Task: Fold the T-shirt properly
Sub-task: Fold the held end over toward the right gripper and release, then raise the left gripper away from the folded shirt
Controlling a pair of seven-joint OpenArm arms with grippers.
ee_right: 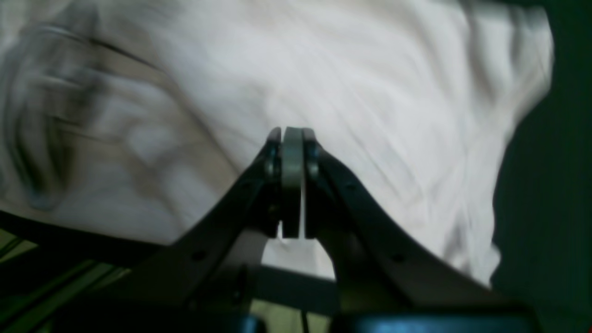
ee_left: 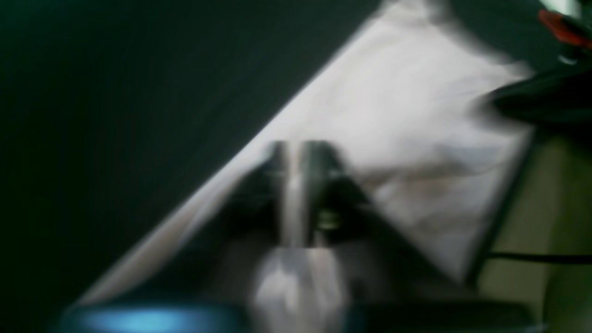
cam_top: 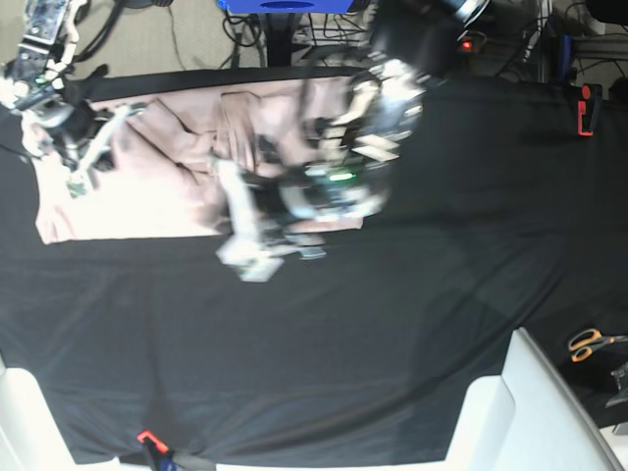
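1. Nearest the base camera we see the bench (cam_top: 324, 373), draped in a black cloth that is bare across its front half; a white block (cam_top: 520, 412) stands at its front right corner.
2. At the right edge, orange-handled scissors (cam_top: 589, 342) lie just off the cloth.
3. In mid-bench the left hand (cam_top: 257, 257) appears motion-blurred; in its wrist view the jaws stand slightly apart with a strip of pale fabric (ee_left: 292, 203) between them, though the blur leaves us unable to say whether it is gripped.
4. Behind it lies the T-shirt (cam_top: 162, 186), pale pink, spread over the far left part of the bench, partly bunched and creased along its far edge.
5. At the far left the right hand (cam_top: 83, 169) sits over the T-shirt's left end; its wrist view shows the fingers (ee_right: 273, 152) brought fully together, holding nothing we can make out.
6. No containers appear.
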